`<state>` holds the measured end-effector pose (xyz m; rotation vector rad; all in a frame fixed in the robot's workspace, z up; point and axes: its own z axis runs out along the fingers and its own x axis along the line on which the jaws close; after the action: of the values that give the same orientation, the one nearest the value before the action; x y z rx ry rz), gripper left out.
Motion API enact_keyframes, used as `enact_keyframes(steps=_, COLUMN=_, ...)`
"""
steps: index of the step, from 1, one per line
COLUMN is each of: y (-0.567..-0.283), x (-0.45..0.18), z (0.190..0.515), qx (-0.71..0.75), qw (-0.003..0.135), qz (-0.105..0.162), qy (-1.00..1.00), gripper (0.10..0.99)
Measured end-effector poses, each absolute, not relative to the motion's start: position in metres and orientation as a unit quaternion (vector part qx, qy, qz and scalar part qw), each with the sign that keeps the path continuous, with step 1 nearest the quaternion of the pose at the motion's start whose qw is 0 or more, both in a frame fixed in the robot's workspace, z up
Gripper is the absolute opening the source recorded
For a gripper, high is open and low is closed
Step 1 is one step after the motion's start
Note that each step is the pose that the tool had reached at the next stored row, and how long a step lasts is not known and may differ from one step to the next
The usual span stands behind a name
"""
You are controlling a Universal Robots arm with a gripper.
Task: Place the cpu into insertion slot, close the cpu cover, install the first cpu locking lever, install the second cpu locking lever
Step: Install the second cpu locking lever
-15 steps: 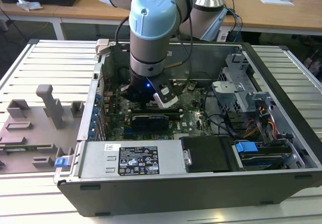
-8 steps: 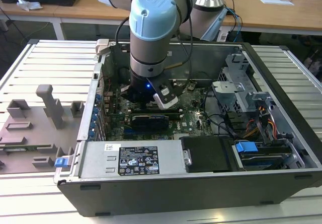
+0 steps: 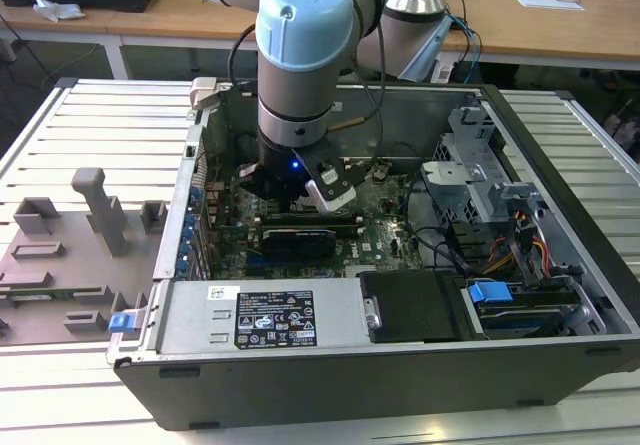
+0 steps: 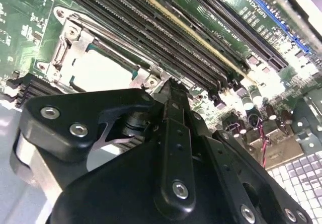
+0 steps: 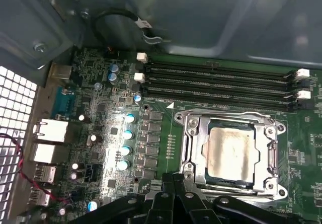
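Gripper (image 5: 176,194), fingers pressed together and holding nothing, hangs just beside the insertion slot (image 5: 188,148), at its 6 o'clock in first wrist view. The cpu (image 5: 231,151) sits seated under the lowered cpu cover (image 5: 266,153), apparently positioned to work the lever.

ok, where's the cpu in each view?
Exterior view: hidden behind the arm's wrist, inside the case.
First wrist view: cpu, pale square inside the silver frame.
Second wrist view: cpu, pale patch in the same frame.
Shared landmark: long black memory slots alongside the socket.
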<state>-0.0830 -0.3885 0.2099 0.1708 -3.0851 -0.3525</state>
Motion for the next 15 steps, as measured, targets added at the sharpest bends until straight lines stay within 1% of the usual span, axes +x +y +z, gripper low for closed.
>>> enact_keyframes(steps=1, y=-0.388, x=-0.078, z=0.21, qx=0.055, qw=0.017, qz=-0.113, qy=-0.992, gripper=0.106)
enact_keyframes(steps=5, y=-0.385, x=-0.049, z=0.21, qx=0.053, qw=0.029, qz=-0.114, qy=-0.992, gripper=0.106)
enact_keyframes(steps=8, y=-0.38, x=-0.038, z=0.21, qx=0.053, qw=0.032, qz=-0.112, qy=-0.992, gripper=0.106)
enact_keyframes(steps=15, y=-0.355, x=-0.032, z=0.21, qx=0.052, qw=0.034, qz=-0.068, qy=-0.996, gripper=0.106)
